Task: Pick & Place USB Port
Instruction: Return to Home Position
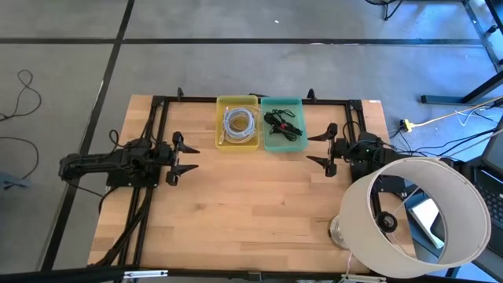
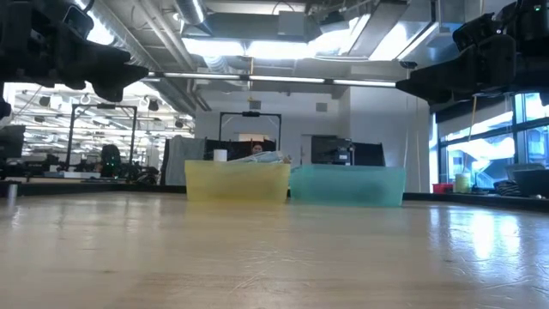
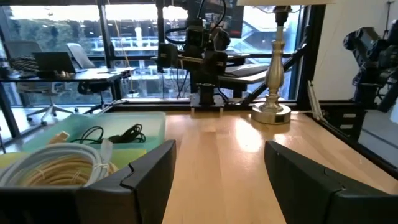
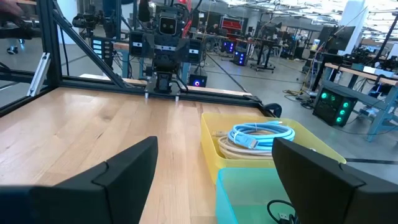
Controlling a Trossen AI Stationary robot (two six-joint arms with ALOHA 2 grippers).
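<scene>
A yellow bin (image 1: 237, 123) at the table's far edge holds coiled pale and blue cables (image 4: 261, 135). Beside it on the right, a teal bin (image 1: 283, 123) holds a black cable with plugs (image 1: 283, 123). Both bins rest flat on the table and show in the low view, yellow (image 2: 238, 182) and teal (image 2: 347, 185). My left gripper (image 1: 185, 159) hovers open at the table's left, pointing right. My right gripper (image 1: 321, 149) hovers open at the right, pointing left. Neither touches anything.
A table lamp with a large white shade (image 1: 416, 208) and metal base (image 1: 342, 229) stands at the table's near right corner. A black frame (image 1: 259, 101) runs along the far edge and sides. Bare wood (image 1: 251, 204) lies between the arms.
</scene>
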